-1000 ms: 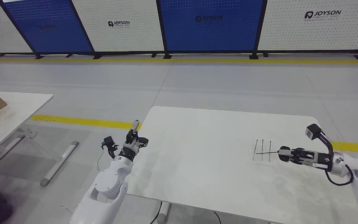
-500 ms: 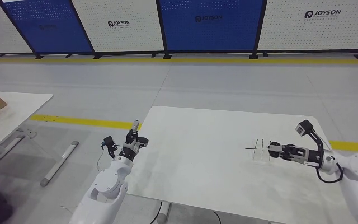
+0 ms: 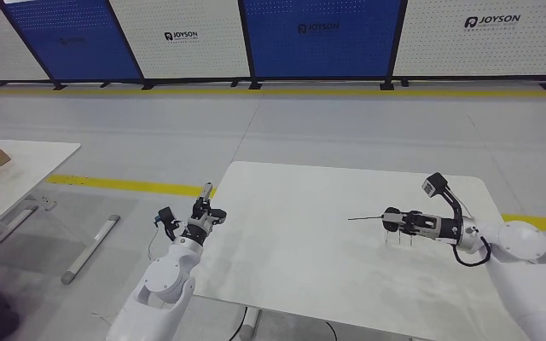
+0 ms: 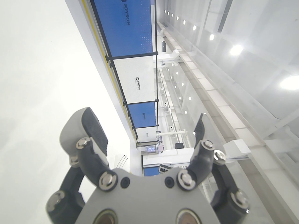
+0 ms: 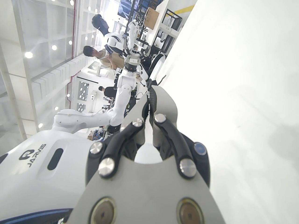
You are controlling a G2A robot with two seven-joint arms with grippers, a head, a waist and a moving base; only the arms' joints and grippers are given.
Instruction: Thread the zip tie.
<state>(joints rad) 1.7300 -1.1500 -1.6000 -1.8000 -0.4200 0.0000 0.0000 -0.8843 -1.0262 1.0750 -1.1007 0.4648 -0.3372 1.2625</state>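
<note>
- The left gripper (image 3: pixel 206 207) stands at the 9 o'clock edge of the table (image 3: pixel 290 256), just over the rim. Its own wrist view shows what the top view cannot: the fingers (image 4: pixel 93 129) are spread wide and nothing is between them.
- Between the two arms lies a broad stretch of white table top.
- The zip tie (image 3: pixel 365 218) is a thin black strip, lying level. Its free end points to 9 o'clock, toward the middle of the table. It does not touch the surface.
- The right gripper (image 3: pixel 389 219) is on the 3 o'clock side, well inside the table's edge. In the right wrist view its fingers (image 5: pixel 161 103) are pressed together, pinching the zip tie.
- The left wrist view shows three more ties (image 4: pixel 122 160) standing in a holder on the table, far across from the left gripper and near the edge.
</note>
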